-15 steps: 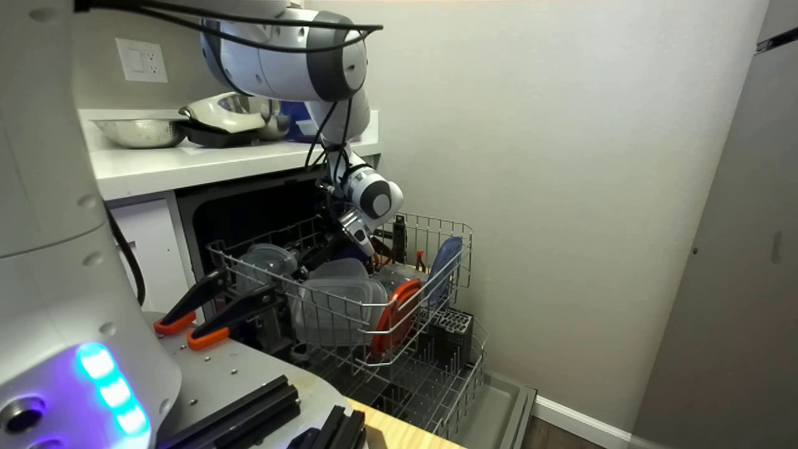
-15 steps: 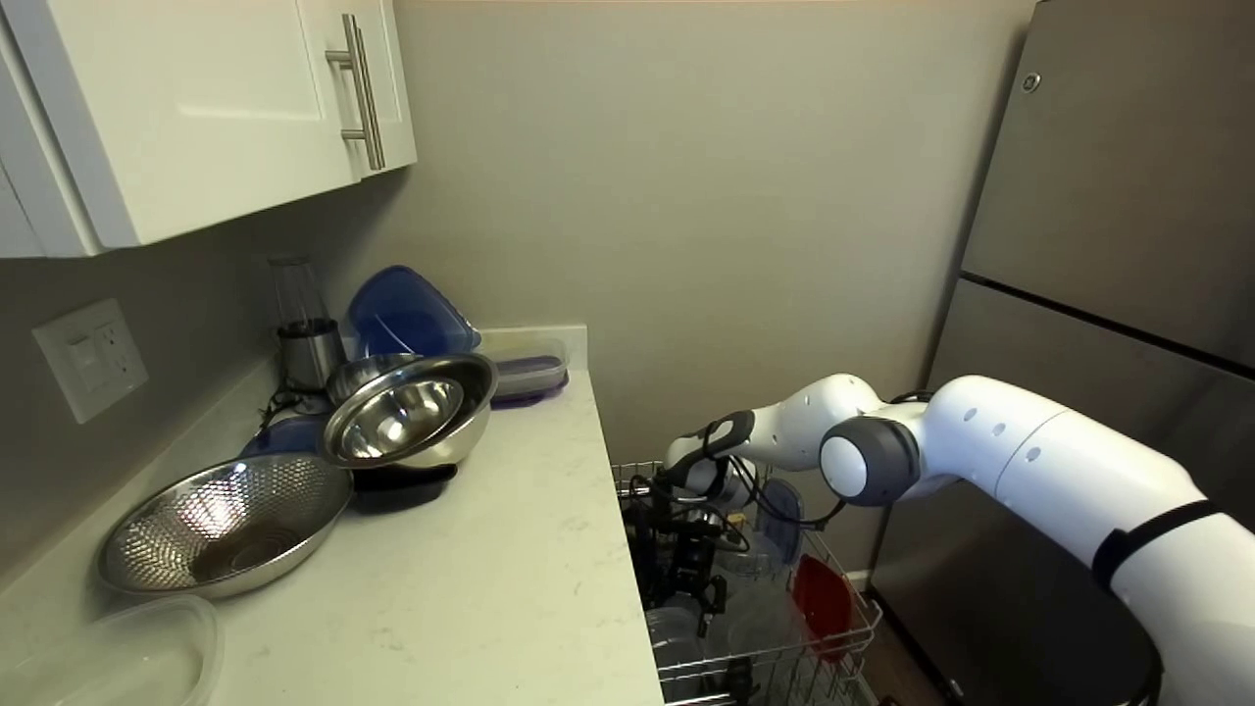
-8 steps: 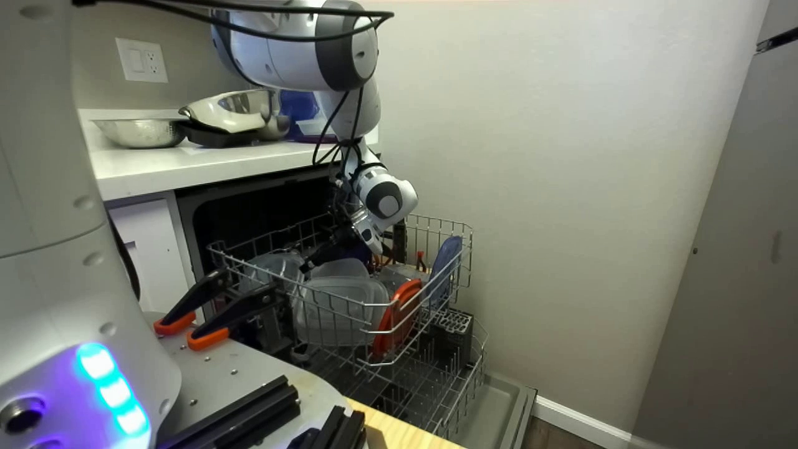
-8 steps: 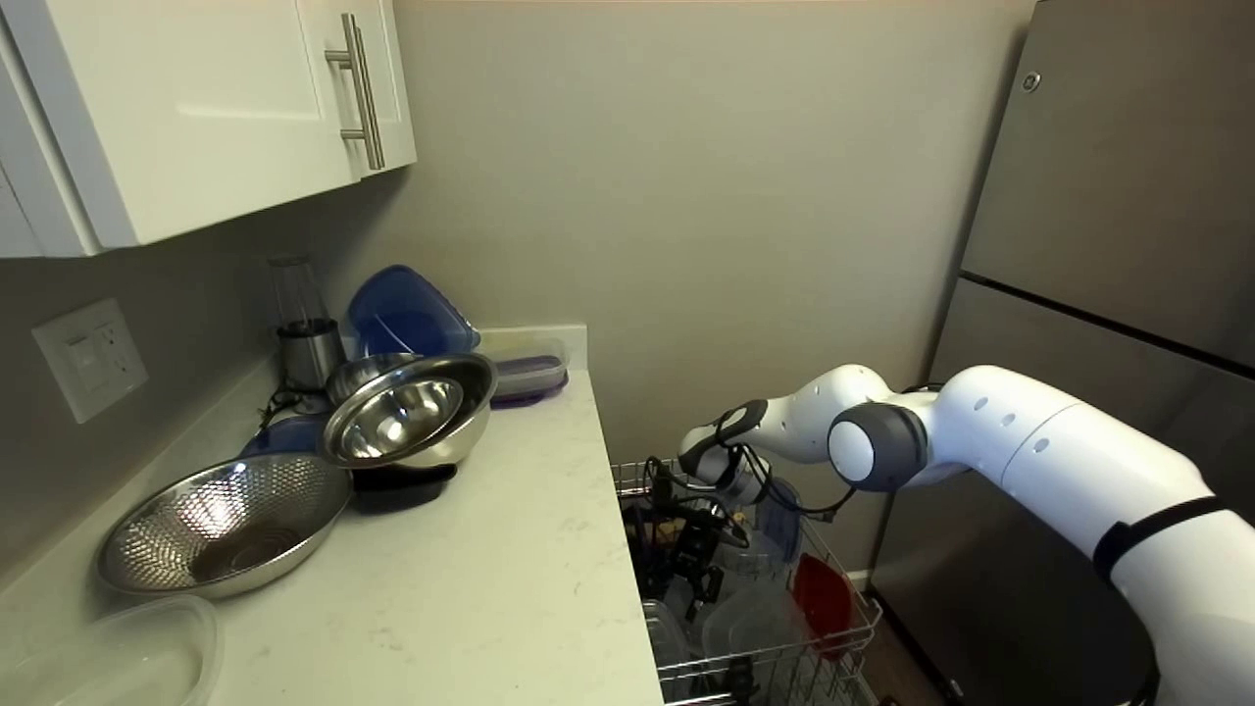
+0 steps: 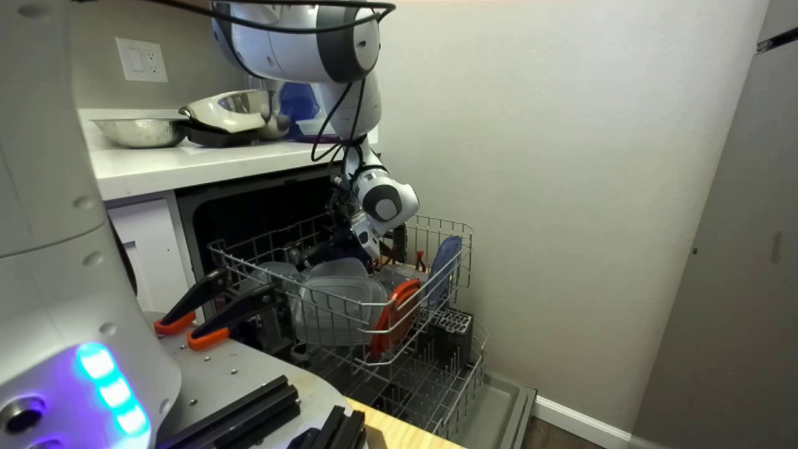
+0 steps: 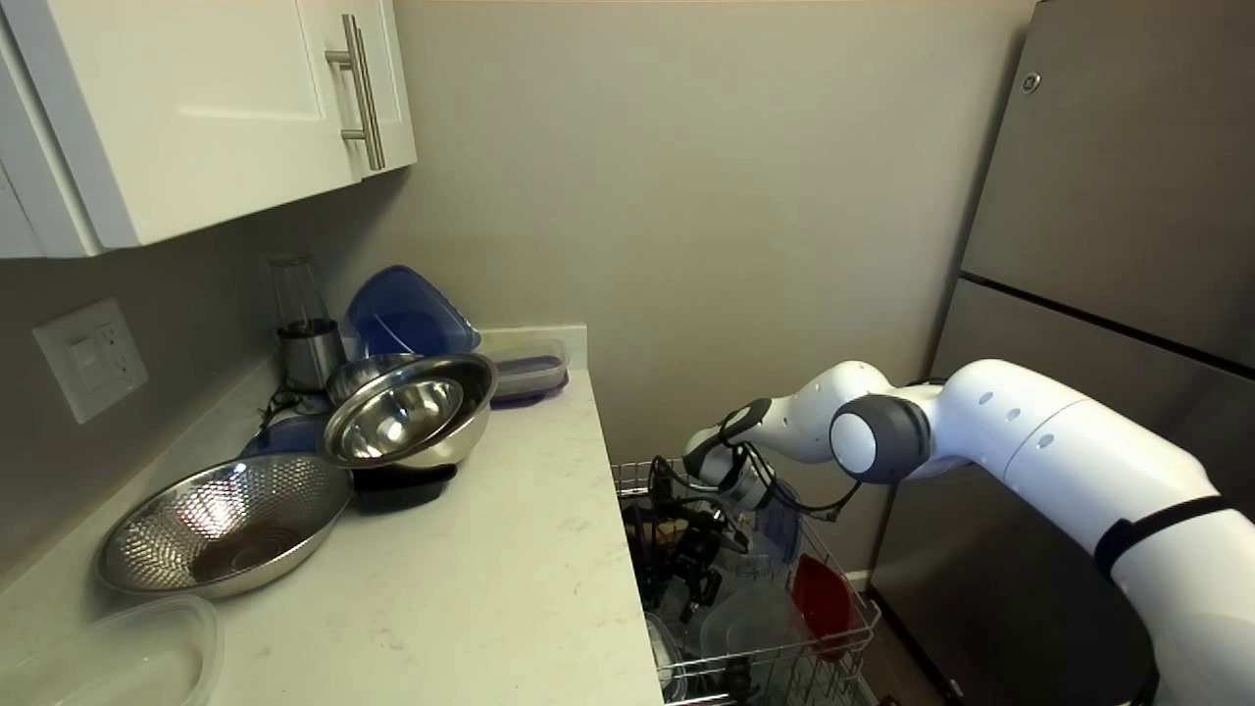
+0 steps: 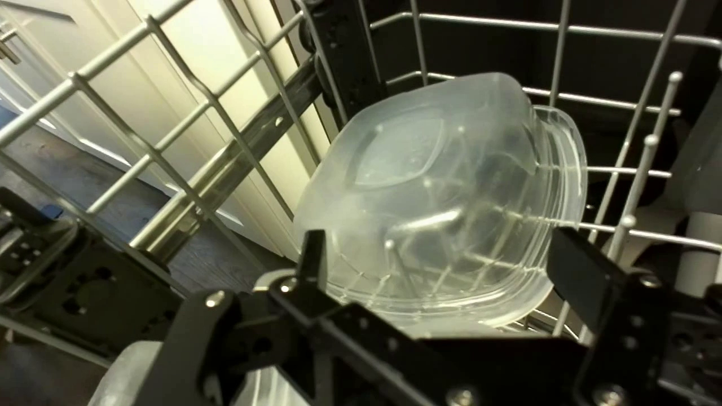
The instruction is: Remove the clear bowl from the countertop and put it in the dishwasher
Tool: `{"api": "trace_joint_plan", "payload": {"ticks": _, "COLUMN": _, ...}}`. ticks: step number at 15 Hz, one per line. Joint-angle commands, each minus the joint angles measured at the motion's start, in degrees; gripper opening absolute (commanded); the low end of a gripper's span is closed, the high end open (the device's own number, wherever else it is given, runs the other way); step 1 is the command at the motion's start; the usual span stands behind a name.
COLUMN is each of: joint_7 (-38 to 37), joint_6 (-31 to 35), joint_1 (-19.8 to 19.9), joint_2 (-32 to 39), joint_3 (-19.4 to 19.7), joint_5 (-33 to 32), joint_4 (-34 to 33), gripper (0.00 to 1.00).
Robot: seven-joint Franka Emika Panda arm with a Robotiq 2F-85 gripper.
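In the wrist view, our gripper [image 7: 439, 248] stood spread, holding nothing; whether its fingers [image 7: 581, 276] touched anything, we couldn't tell. Just beyond, the clear bowl [image 7: 434, 197] lay tilted, bottom up, in the upper wire rack [image 7: 74, 77] of the dishwasher [image 5: 249, 212], off the countertop [image 6: 480, 579]. We judged it placed; the next move called for backing straight out.

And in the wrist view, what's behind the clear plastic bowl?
Through the clear plastic bowl, the dishwasher's light-grey wire rack shows as blurred lines. The bowl's cloudier parts mask the rest, so whether anything else lies there can't be told.
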State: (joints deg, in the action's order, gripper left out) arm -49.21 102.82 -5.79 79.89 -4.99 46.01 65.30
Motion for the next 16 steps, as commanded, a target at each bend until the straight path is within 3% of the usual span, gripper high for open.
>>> {"api": "trace_joint_plan", "payload": {"ticks": 1, "joint_7": 2.96, "joint_6": 3.92, "joint_1": 1.3, "joint_2": -4.34, "joint_3": -0.52, "joint_5": 2.64, "joint_4": 6.23, "gripper": 1.0}}
{"api": "trace_joint_plan", "payload": {"ticks": 8, "joint_7": 8.53, "joint_6": 7.15, "joint_1": -0.37, "joint_2": -13.34, "joint_3": 2.34, "joint_5": -1.04, "joint_4": 5.59, "gripper": 1.0}}
{"api": "trace_joint_plan", "payload": {"ticks": 16, "joint_7": 9.11, "joint_6": 4.51, "joint_1": -0.42, "joint_2": -18.92, "joint_3": 2.03, "joint_5": -12.97, "joint_4": 2.67, "gripper": 1.0}}
